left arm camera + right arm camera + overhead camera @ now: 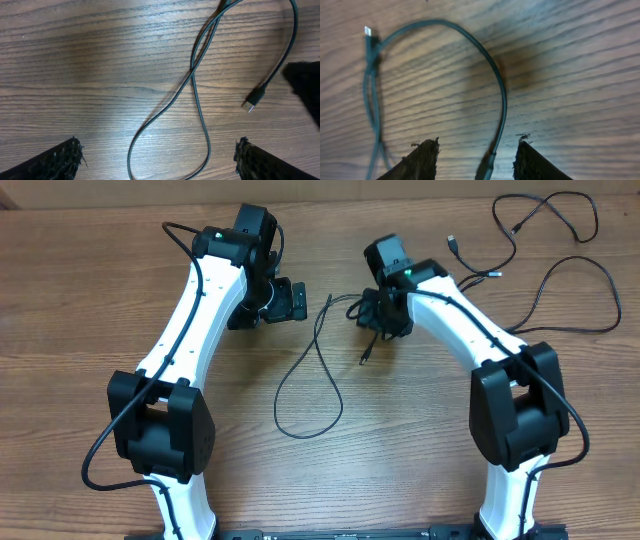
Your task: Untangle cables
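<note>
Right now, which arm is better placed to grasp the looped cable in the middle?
Right, probably: the cable runs between the open fingers of the right gripper. The left gripper, also open, sits beside the cable's upper end.

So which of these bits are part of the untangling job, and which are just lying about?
Job: thin black looped cable with a silver-tipped plug, mid-table; loose thin black cables, far right corner.
Not the job: brown wooden table; thick black wires on the robot arms.
</note>
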Tool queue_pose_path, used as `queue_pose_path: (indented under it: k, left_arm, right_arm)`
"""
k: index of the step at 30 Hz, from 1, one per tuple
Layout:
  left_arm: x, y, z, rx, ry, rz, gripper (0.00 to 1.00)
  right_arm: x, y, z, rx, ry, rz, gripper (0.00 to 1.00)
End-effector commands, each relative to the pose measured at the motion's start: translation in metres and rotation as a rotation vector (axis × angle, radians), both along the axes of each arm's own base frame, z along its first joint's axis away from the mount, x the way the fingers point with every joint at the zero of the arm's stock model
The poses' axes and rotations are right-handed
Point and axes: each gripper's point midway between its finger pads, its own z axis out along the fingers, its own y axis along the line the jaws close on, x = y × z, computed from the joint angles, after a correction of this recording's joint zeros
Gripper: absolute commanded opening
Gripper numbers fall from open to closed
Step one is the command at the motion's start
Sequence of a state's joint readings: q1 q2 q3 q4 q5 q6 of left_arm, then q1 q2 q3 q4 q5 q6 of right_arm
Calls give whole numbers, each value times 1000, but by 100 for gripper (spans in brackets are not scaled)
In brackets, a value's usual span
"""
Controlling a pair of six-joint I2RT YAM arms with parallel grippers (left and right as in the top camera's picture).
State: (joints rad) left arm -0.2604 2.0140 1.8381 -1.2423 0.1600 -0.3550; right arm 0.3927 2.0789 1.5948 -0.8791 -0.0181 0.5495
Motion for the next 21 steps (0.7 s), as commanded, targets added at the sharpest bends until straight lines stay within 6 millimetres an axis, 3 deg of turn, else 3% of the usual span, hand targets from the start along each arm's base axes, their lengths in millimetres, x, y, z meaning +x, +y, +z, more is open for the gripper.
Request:
queue_pose_path:
  k: [1,7,13,21]
  left_arm:
    - [3,-1,17,-2,-53,-30,100]
    - [3,-1,17,-2,-53,-30,100]
    - [3,-1,17,-2,-53,-30,100]
    - [3,-1,17,-2,-53,-30,100]
  right_arm:
    - [-10,-4,-27,-25,37,-33,49]
    - [-13,-6,-43,-16,30,-53,41]
    - [-18,-8,-54,-16,32,-54,25]
    - [-25,-5,-57,-18,49,-45,6]
